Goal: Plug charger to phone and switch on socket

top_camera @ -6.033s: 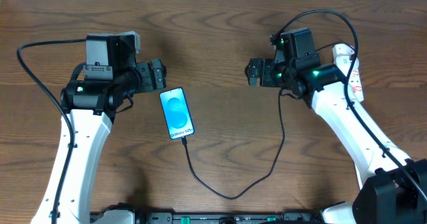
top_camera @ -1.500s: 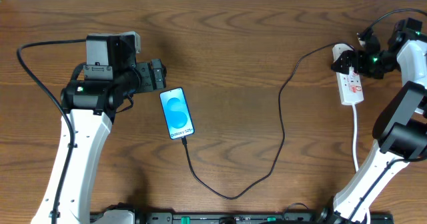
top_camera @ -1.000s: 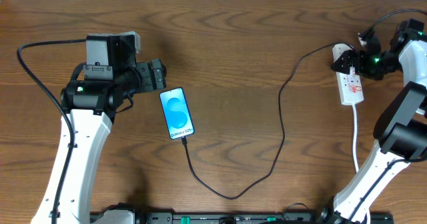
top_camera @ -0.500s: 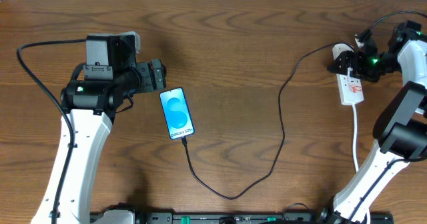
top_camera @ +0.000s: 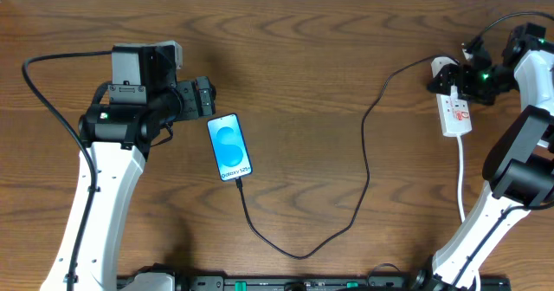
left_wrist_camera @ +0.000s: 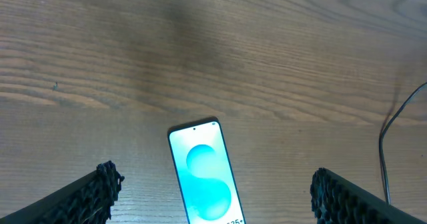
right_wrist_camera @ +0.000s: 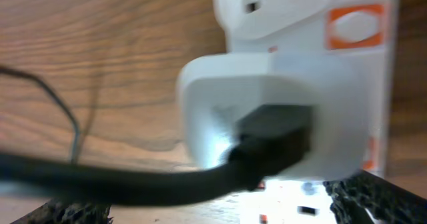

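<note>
Phone [top_camera: 230, 147], lit blue, reads "Galaxy S25" where the charger [top_camera: 301, 256] enters.

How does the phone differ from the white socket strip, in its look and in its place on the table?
The phone is dark-edged with a lit blue screen; the socket is white with red markings. The phone lies left of centre, the socket far to the right. Both lie flat, and the black charger runs between them.

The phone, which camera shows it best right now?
Overhead: the whole phone shows, screen lit, with the charger meeting its lower end. The left wrist view cuts off its bottom edge; the right wrist view misses it.
</note>
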Tool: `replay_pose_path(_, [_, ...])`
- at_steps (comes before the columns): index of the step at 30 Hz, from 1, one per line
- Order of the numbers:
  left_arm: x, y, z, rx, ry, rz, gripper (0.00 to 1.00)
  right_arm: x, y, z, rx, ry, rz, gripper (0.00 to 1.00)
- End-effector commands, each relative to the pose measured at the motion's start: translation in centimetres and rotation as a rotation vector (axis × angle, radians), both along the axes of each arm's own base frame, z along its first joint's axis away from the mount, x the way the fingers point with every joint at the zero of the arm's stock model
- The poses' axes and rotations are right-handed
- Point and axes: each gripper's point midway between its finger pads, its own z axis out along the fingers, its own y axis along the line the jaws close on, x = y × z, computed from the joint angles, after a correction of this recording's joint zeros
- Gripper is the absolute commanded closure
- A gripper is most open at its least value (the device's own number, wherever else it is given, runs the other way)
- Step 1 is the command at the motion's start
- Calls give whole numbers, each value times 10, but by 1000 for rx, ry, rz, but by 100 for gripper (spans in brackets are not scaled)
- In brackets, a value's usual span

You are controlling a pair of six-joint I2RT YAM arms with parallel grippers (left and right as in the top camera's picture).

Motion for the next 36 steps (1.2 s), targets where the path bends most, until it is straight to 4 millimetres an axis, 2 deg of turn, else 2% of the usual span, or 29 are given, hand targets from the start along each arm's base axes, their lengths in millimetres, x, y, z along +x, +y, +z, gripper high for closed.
replay_pose_path(1, [1, 1, 2, 17, -12, -12, 7, 3, -19, -8, -69, 31, -48, 1])
replay_pose_path(9, [1, 1, 2, 17, -12, -13, 7, 8, -23, -2, -75, 16, -66, 1])
replay_pose_path(18, [1, 1, 2, 17, -12, -13, 7, 12, -8, 4, 8, -10, -52, 1])
replay_pose_path(36, [1, 1, 3, 17, -12, -13, 7, 9, 5, 3, 74, -6, -42, 1])
